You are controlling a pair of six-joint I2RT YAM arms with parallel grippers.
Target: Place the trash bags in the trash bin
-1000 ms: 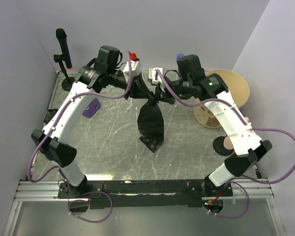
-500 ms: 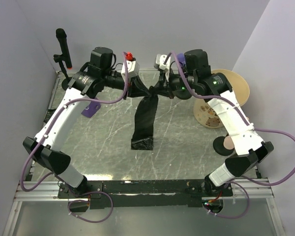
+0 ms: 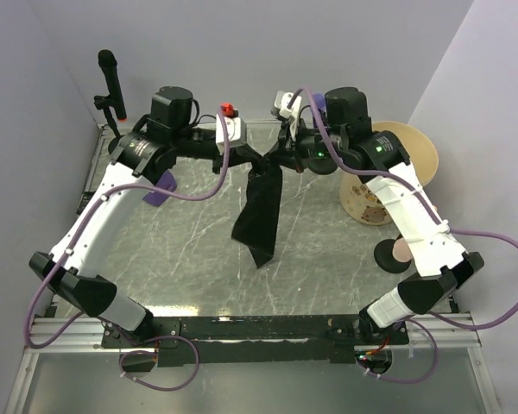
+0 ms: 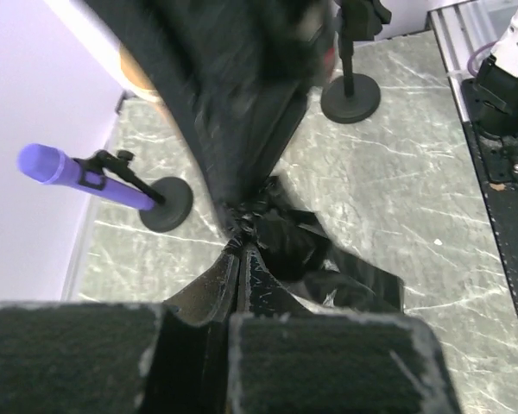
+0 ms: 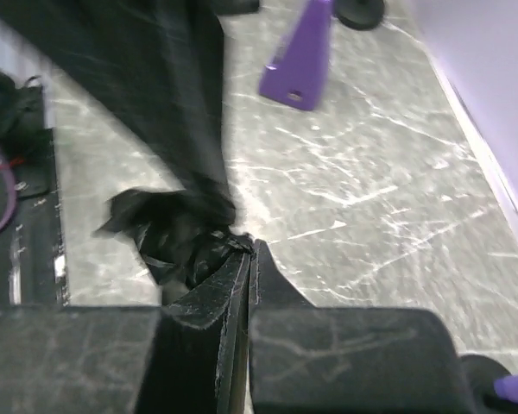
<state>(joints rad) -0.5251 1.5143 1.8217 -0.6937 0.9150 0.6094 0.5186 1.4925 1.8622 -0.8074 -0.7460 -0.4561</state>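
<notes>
One black trash bag (image 3: pixel 261 207) hangs bunched from my two grippers above the middle of the table, its lower end dangling in a point. My left gripper (image 3: pixel 242 158) is shut on the bag's top left corner, and my right gripper (image 3: pixel 281 159) is shut on the top right. In the left wrist view the closed tips (image 4: pixel 240 246) pinch bunched black film (image 4: pixel 242 112). The right wrist view shows the same: closed tips (image 5: pixel 252 246) pinching crumpled film (image 5: pixel 168 103). The tan trash bin (image 3: pixel 412 151) stands at the back right, behind my right arm, partly hidden.
A black microphone on a stand (image 3: pixel 110 82) is at the back left, with a purple wedge (image 3: pixel 160 188) near it. A white box with a red button (image 3: pixel 231 121) sits on my left gripper. A pale round disc (image 3: pixel 367 203) and a black round base (image 3: pixel 390 253) lie on the right.
Both grippers have kept their hold and risen toward the back. The bag still hangs down from them, and its lower end has lifted and twisted into a point.
</notes>
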